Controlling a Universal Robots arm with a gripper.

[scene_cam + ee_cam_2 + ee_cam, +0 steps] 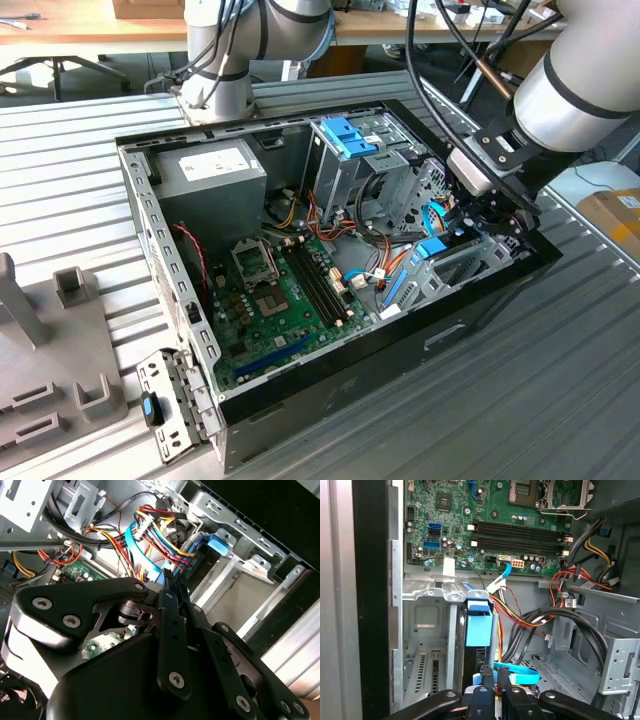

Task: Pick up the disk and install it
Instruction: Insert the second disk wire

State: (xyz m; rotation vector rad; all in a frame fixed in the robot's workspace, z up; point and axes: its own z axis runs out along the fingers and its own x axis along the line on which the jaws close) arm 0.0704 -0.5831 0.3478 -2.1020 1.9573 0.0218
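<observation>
while fingers [491,685] pinch the disk [478,630], the computer case [480,300] sits on a ribbed table [520,400].

The disk [479,630] (light-blue bracket) stands edgewise in its bay.

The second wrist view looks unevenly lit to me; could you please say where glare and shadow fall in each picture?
Second wrist view: the black end effector is dark in front, a washed-out white patch beside it; first wrist view: the motherboard is evenly lit, the drive bay shaded; exterior view: a bright sheen on the arm.
</observation>
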